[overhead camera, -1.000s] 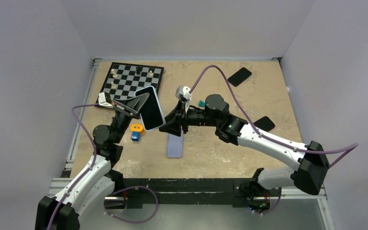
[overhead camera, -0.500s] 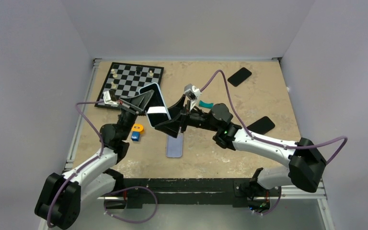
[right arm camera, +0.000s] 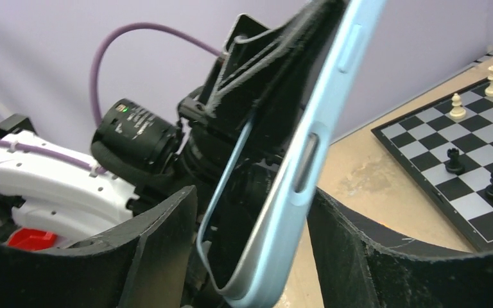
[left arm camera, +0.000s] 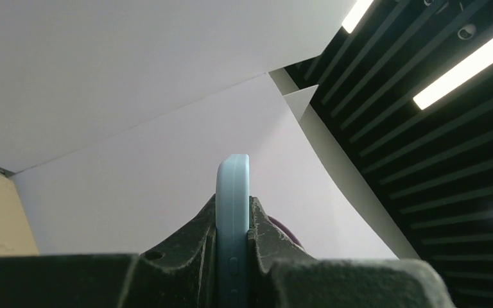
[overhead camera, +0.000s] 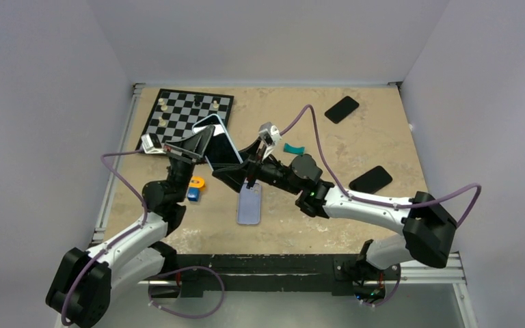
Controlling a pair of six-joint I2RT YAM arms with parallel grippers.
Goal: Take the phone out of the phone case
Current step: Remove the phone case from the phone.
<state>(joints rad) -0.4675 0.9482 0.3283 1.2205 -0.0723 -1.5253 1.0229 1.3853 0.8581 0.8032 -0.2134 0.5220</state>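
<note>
My left gripper (overhead camera: 202, 142) is shut on a light blue phone case (overhead camera: 217, 140) and holds it tilted in the air over the table's left middle. The case's dark face inside the blue rim points up and to the right. In the left wrist view, both fingers (left arm camera: 266, 224) pinch the case's edge (left arm camera: 233, 192). My right gripper (overhead camera: 232, 169) is open around the case's lower end. In the right wrist view (right arm camera: 251, 196), the case (right arm camera: 295, 192) leans on the right finger with a gap to the left finger. I cannot tell whether the phone sits fully inside.
A pale blue phone (overhead camera: 249, 203) lies flat under the grippers. A chessboard (overhead camera: 178, 119) with several pieces lies at the back left. Small orange (overhead camera: 195, 182) and blue (overhead camera: 193, 195) objects, a teal piece (overhead camera: 292, 148) and two black phones (overhead camera: 342, 108) (overhead camera: 370, 179) lie around.
The held case has tipped back from upright to a flatter tilt and shifted away from me. My right gripper has come higher and leftward round its lower end.
</note>
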